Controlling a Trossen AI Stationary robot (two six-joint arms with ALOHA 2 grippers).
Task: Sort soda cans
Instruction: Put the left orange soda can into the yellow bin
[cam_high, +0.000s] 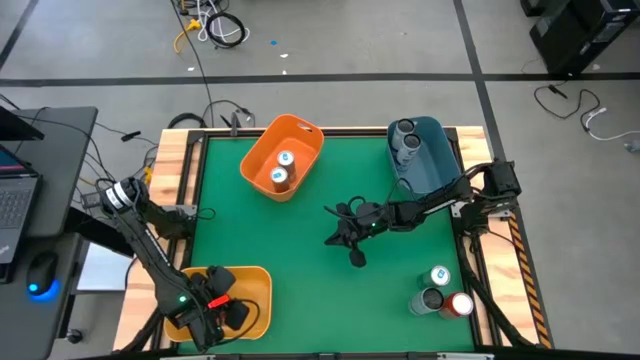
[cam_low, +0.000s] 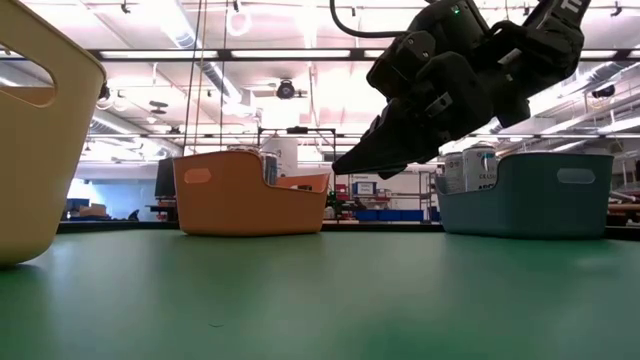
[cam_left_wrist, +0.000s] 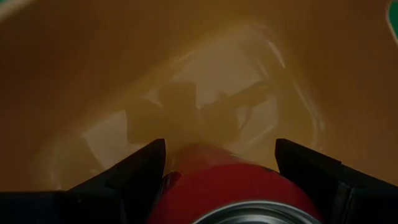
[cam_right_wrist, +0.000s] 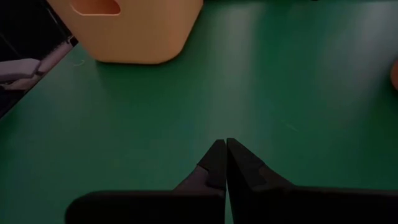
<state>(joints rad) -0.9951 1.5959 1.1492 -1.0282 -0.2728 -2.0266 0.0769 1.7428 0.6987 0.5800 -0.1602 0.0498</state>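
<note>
Inside yellow bin (cam_high: 255, 300), near left corner: left gripper (cam_high: 222, 302) clamps a red can (cam_left_wrist: 233, 190).
Orange bin (cam_high: 305, 140): two pale cans.
Blue bin (cam_high: 440, 160): two grey cans.
Near right corner: three loose cans (cam_high: 441, 295).
Right gripper (cam_high: 345, 238): pinched together, empty, mid-table.
</note>
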